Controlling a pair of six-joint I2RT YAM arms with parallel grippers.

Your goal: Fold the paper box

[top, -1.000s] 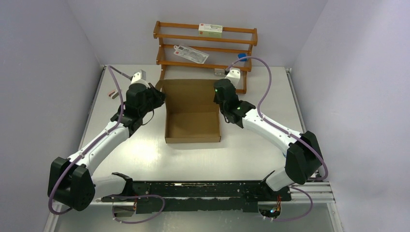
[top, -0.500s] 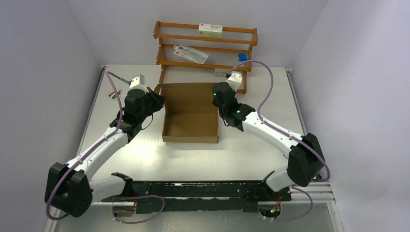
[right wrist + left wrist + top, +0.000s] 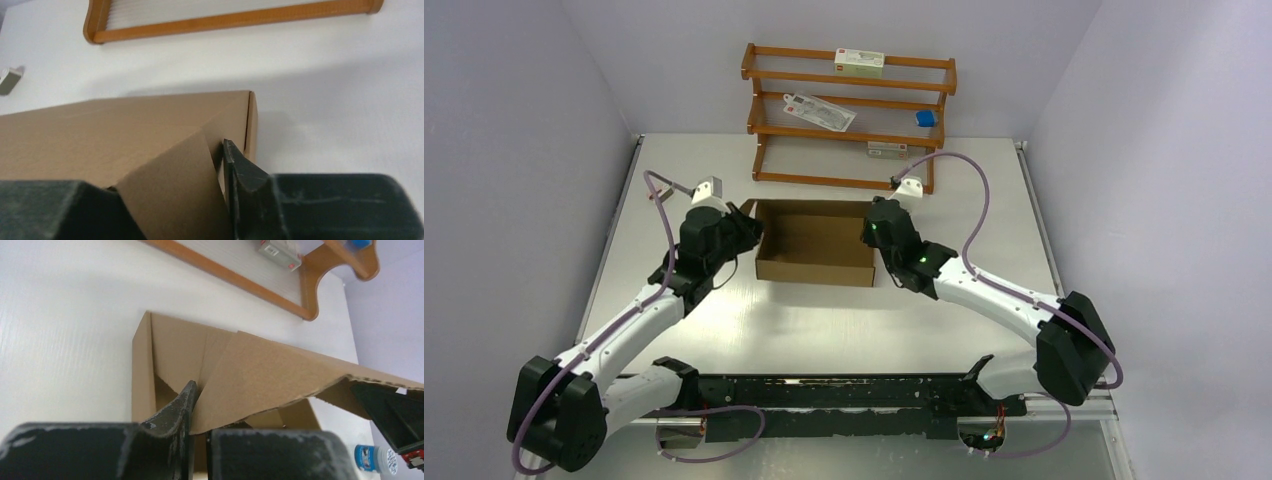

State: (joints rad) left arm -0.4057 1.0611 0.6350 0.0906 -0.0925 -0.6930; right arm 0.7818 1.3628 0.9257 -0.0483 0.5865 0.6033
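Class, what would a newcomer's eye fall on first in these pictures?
A brown paper box sits at the centre, the left end effector and right end effector at its two ends. Behind it stands an orange wooden rack holding small cartons.

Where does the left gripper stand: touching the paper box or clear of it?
Touching. The left wrist view shows a flap of the paper box running into the narrow slot between the fingers of the left gripper, with the cardboard against one finger's inner edge.
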